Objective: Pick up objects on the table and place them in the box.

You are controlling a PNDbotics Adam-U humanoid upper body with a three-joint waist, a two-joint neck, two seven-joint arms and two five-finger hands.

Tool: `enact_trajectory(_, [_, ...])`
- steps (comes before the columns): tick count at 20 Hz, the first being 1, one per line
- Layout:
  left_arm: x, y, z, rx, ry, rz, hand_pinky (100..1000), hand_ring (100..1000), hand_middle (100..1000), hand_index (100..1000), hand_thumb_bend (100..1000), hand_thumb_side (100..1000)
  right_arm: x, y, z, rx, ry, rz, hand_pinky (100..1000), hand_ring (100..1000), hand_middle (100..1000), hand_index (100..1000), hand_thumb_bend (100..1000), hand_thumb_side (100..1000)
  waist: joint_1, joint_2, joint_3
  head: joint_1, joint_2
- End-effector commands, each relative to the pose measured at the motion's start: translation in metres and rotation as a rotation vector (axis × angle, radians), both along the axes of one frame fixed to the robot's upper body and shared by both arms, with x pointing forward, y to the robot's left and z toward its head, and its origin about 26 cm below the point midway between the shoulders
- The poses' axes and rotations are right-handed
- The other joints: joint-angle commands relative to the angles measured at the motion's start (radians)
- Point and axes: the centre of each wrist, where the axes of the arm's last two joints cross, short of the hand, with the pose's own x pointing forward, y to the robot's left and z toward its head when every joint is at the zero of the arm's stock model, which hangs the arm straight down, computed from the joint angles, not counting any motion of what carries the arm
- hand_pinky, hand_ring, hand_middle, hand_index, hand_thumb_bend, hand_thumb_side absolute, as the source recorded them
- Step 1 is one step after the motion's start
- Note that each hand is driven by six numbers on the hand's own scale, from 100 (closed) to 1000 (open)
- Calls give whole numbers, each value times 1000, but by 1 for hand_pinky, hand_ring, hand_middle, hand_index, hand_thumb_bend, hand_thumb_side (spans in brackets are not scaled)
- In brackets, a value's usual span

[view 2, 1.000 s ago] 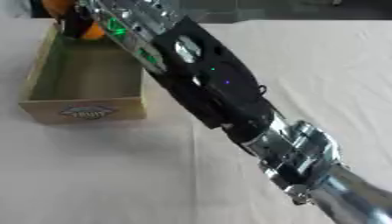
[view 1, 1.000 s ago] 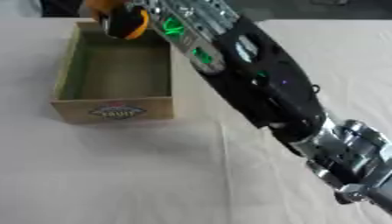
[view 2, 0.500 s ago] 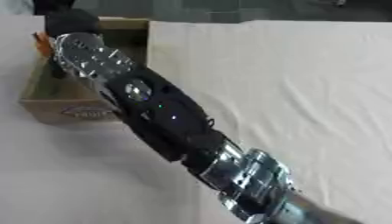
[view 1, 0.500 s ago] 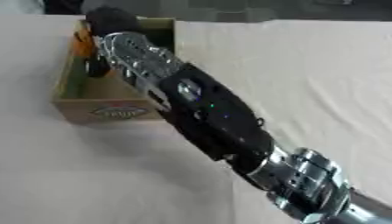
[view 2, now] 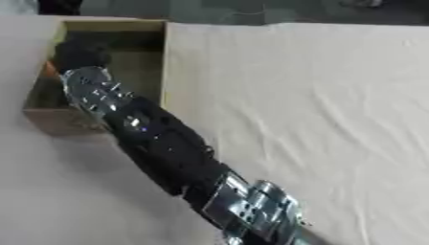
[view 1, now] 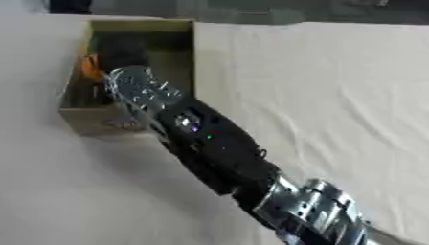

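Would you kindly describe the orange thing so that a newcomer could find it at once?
Start at the open cardboard box at the far left of the cloth-covered table. The robot's right arm reaches into it; the orange thing shows just left of the arm's silver wrist, against the box's left wall. It is the only bright colour there.

We read no legible text. The label on the front wall of the box [view 1: 88,122] is blurred and partly covered by the arm.
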Motion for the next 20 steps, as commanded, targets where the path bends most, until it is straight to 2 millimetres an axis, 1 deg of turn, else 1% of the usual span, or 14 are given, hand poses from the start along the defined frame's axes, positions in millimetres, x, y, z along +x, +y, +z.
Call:
enact_trajectory(1, [-3, 1, 8, 11, -30, 1, 747, 703, 699, 878, 100, 911, 3, 3, 4, -17, -64, 3, 736, 829, 718, 847, 100, 567, 8, -18, 3, -3, -6])
enact_trajectory(4, [-3, 2, 7, 12, -26, 5, 747, 703, 699, 878, 100, 911, 9, -1, 4, -28, -79, -16, 748, 856, 759, 876, 100, 615, 8, -19, 1, -2, -5])
enact_trajectory(6, [-3, 2, 6, 12, -25, 6, 747, 704, 699, 878, 100, 911, 11, -4, 6, -29, -77, -26, 756, 880, 790, 909, 100, 674, 9, -19, 0, -2, -5])
enact_trajectory(7, [-3, 2, 6, 12, -24, 7, 747, 704, 699, 878, 100, 911, 12, -4, 7, -28, -73, -33, 761, 897, 809, 930, 175, 726, 9, -20, 0, -2, -5])
enact_trajectory(8, [-3, 2, 6, 12, -24, 7, 747, 704, 699, 878, 100, 911, 13, -5, 9, -25, -68, -40, 767, 912, 827, 950, 269, 765, 10, -21, 0, -2, -6])
enact_trajectory(9, [-3, 2, 6, 12, -22, 8, 747, 704, 699, 878, 100, 911, 13, -6, 10, -21, -62, -46, 770, 920, 836, 965, 349, 789, 10, -22, 0, -3, -6])
enact_trajectory(10, [-3, 3, 6, 12, -21, 9, 747, 704, 699, 878, 100, 911, 13, -7, 13, -14, -56, -51, 774, 927, 844, 979, 406, 799, 11, -22, 0, -3, -6])
enact_trajectory(13, [-4, 3, 5, 13, -21, 10, 747, 704, 699, 878, 100, 910, 13, -8, 20, 0, -53, -63, 787, 946, 864, 993, 507, 800, 12, -25, -1, -5, -7])
enact_trajectory(15, [-4, 3, 5, 12, -20, 10, 747, 704, 699, 878, 100, 910, 14, -9, 23, 3, -54, -71, 790, 947, 861, 993, 520, 798, 12, -26, -2, -6, -8])
enact_trajectory(17, [-4, 3, 4, 12, -17, 12, 747, 704, 698, 878, 100, 910, 13, -10, 26, 13, -55, -68, 789, 942, 853, 989, 504, 797, 13, -26, -4, -6, -8])
enact_trajectory(19, [-4, 4, 4, 12, -15, 15, 747, 704, 698, 878, 100, 910, 10, -11, 34, 40, -65, -60, 787, 936, 849, 983, 476, 802, 13, -28, -6, -4, -5])
enact_trajectory(20, [-4, 4, 3, 12, -14, 17, 747, 704, 698, 878, 100, 910, 9, -12, 39, 57, -79, -56, 784, 924, 841, 972, 410, 837, 14, -30, -8, -1, -2])
